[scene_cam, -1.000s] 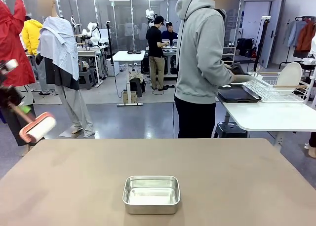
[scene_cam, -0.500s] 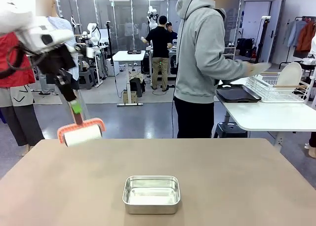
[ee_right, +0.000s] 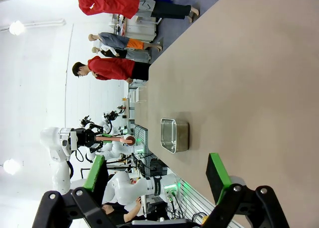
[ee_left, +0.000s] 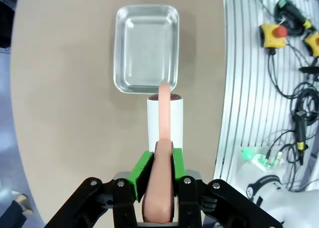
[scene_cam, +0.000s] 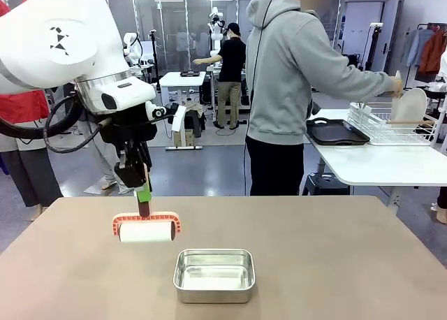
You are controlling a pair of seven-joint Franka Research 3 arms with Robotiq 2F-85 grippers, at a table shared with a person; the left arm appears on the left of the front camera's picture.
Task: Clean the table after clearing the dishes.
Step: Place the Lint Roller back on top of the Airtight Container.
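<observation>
Hovering well above the table [scene_cam: 335, 250], the lint roller [scene_cam: 146, 230] hangs below the left gripper [scene_cam: 143, 200], whose jaws are clamped tight on its orange handle. A steel pan [scene_cam: 214, 274] sits just beyond the roller. Carry the roller over to the pan, release it there. The right gripper [ee_right: 158, 180] is wide open, empty. The dishes are already cleared: a plate [scene_cam: 408, 105] is in the person's hand [scene_cam: 397, 86], well away.

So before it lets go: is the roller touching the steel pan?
Apart. Front view shows bare tabletop between the roller and steel pan.
</observation>
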